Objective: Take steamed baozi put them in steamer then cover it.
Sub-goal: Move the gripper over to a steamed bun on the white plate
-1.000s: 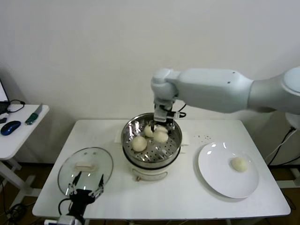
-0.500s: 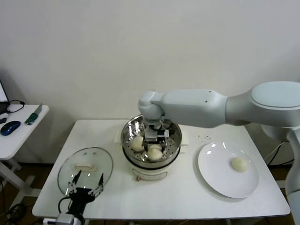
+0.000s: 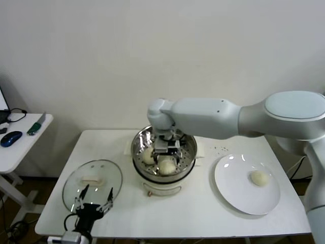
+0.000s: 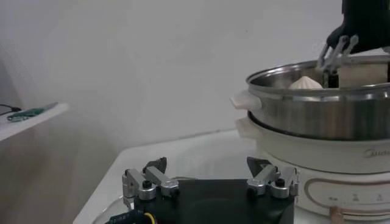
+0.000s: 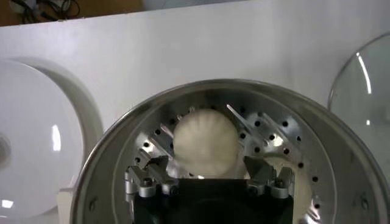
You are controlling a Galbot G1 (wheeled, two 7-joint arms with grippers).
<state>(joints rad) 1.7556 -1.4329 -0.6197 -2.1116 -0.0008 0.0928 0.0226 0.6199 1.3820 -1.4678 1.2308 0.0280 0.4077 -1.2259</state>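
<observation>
Steamer (image 3: 165, 152) shiny perforated steel; baozi (image 5: 204, 145) smooth matt dough; cover (image 3: 92, 182) clear glass.

Right arm stretched in from the right, wrist bent down, right gripper (image 3: 166, 151) low and pointing straight down, fingers (image 5: 146, 182) spread apart, left gripper (image 3: 92, 203) parked low at near-left, fingers (image 4: 145, 182) apart, idle
</observation>
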